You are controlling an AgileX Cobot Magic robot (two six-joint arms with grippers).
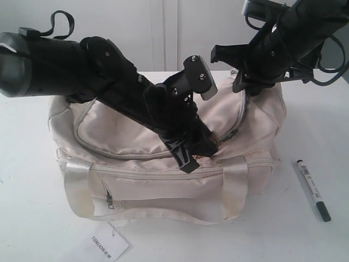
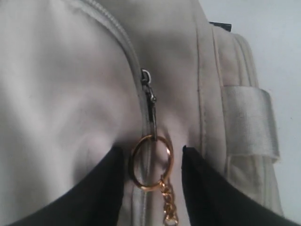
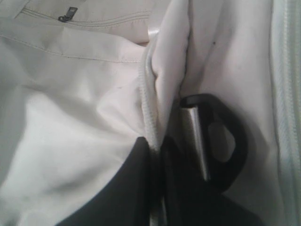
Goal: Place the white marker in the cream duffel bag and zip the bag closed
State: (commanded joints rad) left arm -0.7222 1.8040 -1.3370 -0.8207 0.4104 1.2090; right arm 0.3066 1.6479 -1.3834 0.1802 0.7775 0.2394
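Note:
The cream duffel bag (image 1: pixel 163 164) sits mid-table with its zip running over the top. The white marker (image 1: pixel 312 188), black-capped, lies on the table to the right of the bag. My left gripper (image 1: pixel 188 155) reaches across onto the bag's top front and is open. In the left wrist view the gold ring zipper pull (image 2: pixel 150 162) hangs between the left gripper's (image 2: pixel 151 162) fingers, apart from both. My right gripper (image 1: pixel 245 84) is at the bag's far right end. There the right gripper (image 3: pixel 157 150) is shut on a fold of bag fabric beside the zip, next to a black end ring (image 3: pixel 237 141).
A white "TONLION" tag (image 1: pixel 106 245) lies in front of the bag on the white table (image 1: pixel 32 218). The webbing handle (image 1: pixel 76 185) droops over the front, where a small side pocket zip (image 1: pixel 110 201) shows. A white wall stands behind.

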